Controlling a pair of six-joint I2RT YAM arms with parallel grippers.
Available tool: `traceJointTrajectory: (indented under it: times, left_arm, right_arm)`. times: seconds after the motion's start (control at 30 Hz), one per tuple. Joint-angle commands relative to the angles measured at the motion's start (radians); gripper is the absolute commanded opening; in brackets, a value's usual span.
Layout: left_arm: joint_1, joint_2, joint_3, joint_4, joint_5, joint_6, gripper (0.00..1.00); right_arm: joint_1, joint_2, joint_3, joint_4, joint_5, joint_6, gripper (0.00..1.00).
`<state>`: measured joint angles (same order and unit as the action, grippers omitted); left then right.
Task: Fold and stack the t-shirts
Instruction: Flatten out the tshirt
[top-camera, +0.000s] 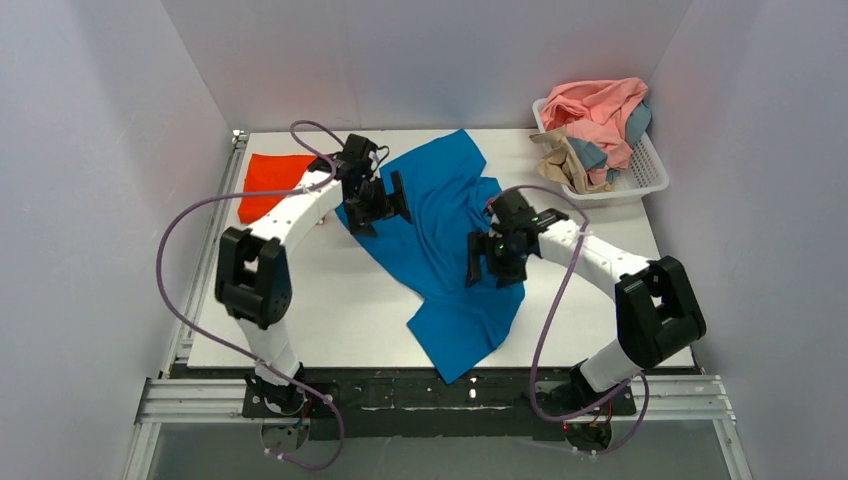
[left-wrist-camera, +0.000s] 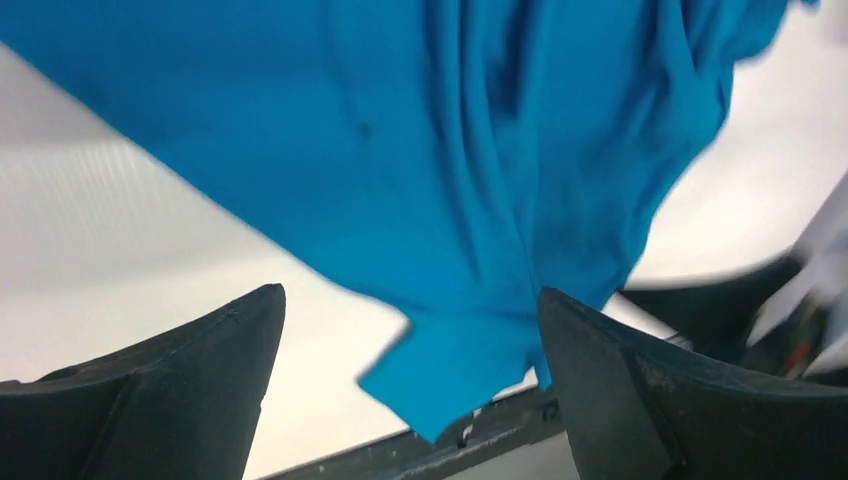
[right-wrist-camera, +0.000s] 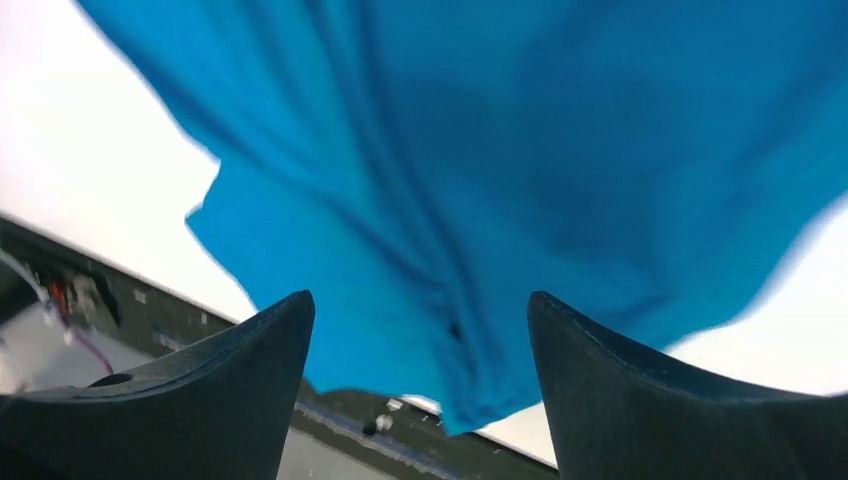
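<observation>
A bright blue t-shirt (top-camera: 445, 240) lies crumpled and spread across the middle of the white table, one corner hanging over the near edge. It fills the left wrist view (left-wrist-camera: 450, 150) and the right wrist view (right-wrist-camera: 500, 150). A folded orange-red t-shirt (top-camera: 272, 183) lies at the far left. My left gripper (top-camera: 383, 205) is open and empty above the blue shirt's left edge. My right gripper (top-camera: 497, 263) is open and empty above the shirt's right side. Pink, tan and dusty blue shirts (top-camera: 598, 125) are heaped in the basket.
A white lattice basket (top-camera: 648, 172) stands at the far right corner of the table (top-camera: 320, 300). Grey walls close in the table on three sides. A black and aluminium rail (top-camera: 440, 392) runs along the near edge.
</observation>
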<state>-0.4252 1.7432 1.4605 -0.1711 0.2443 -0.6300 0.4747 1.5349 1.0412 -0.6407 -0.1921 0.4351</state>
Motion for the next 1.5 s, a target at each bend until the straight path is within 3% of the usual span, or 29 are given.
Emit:
traceJointTrajectory:
  times: [0.0,0.17,0.3,0.53,0.73,0.8,1.03,1.2,1.47]
  left_arm:
    - [0.083,0.264,0.231,-0.112,0.003,0.100,0.98]
    - [0.148,0.560,0.554,-0.240,-0.023,0.128,0.98]
    - [0.173,0.638,0.594,-0.273,-0.007,0.103,0.98]
    - [0.156,0.558,0.298,-0.203,0.164,0.026,0.98]
    - [0.030,0.238,-0.230,0.013,0.174,-0.121,0.98]
    - [-0.027,0.141,-0.341,0.064,0.168,-0.176,0.98]
    - [-0.134,-0.047,-0.420,0.008,0.029,-0.194,0.98]
    - [-0.129,-0.126,-0.288,-0.170,-0.142,-0.074,0.98]
    - [-0.103,-0.397,-0.308,-0.315,-0.334,-0.050,0.98]
  right_arm:
    - [0.142,-0.027,-0.075,0.100,-0.037,0.117,0.86]
    - [0.165,0.023,-0.124,0.123,-0.019,0.170,0.85]
    - [0.146,0.072,-0.129,0.116,0.035,0.185,0.85]
    - [-0.011,0.214,-0.001,0.086,0.025,0.131,0.85]
    - [-0.154,0.407,0.322,-0.046,0.064,0.060,0.85]
    - [-0.174,0.487,0.449,-0.071,0.061,0.031,0.85]
    - [-0.198,0.721,0.907,-0.211,0.062,-0.038,0.85]
    - [-0.199,0.610,0.874,-0.203,0.084,-0.061,0.86]
    - [-0.199,0.173,0.507,-0.070,0.231,-0.023,0.90]
